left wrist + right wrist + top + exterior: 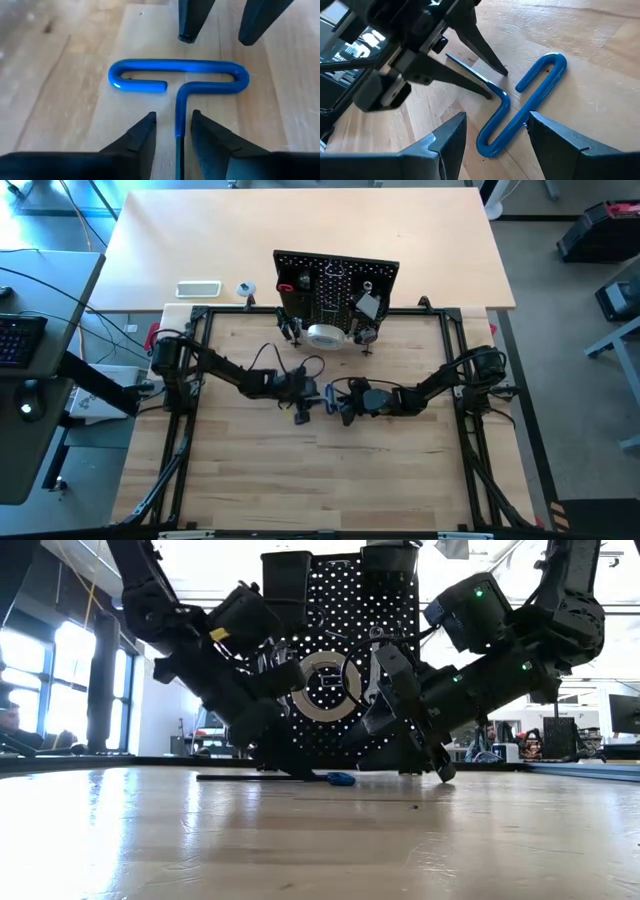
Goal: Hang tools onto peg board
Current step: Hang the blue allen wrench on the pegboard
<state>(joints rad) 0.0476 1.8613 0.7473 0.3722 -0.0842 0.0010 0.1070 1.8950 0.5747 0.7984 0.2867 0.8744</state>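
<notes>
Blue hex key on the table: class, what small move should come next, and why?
Probably the left gripper should close on the hex key's shaft. The key lies flat on the table, the right fingers stand open on either side of the handle, and the left gripper is open around the shaft.

Blue T-handle hex key (pixel 520 117) flat on table (pixel 600 80), between right gripper (pixel 495 132) open jaws.
</notes>
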